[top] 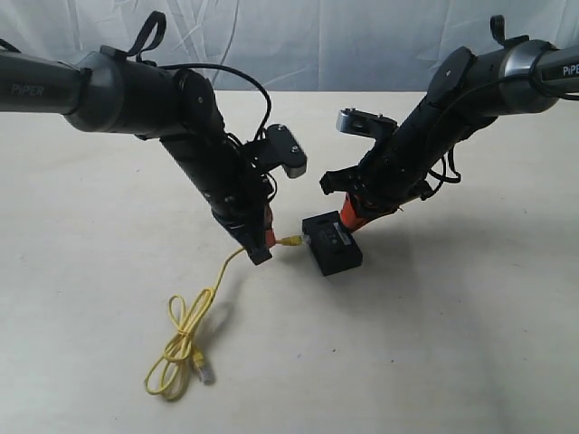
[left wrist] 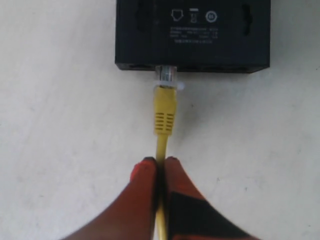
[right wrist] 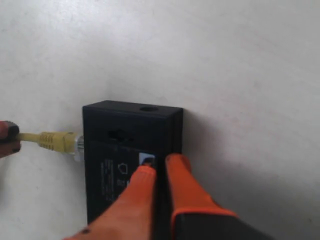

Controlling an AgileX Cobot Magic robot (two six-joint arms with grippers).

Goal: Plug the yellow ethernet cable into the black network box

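Observation:
The black network box (top: pixel 333 242) lies flat on the table, its label side up. The yellow ethernet cable (top: pixel 185 339) runs from a loose loop up to the box. In the left wrist view its clear plug (left wrist: pixel 166 77) sits in a port on the side of the black network box (left wrist: pixel 192 35), with part of the plug showing outside. My left gripper (left wrist: pixel 159 162) is shut on the cord just behind the yellow boot (left wrist: pixel 164 112). My right gripper (right wrist: pixel 160 162) is shut, its orange tips resting on top of the box (right wrist: pixel 125 145) near the far edge from the plug.
The cable's free end with its plug (top: pixel 204 366) lies beside the loop near the table's front. Both arms lean in over the middle of the pale table (top: pixel 470 344). A white cloth backdrop (top: pixel 317 41) hangs behind.

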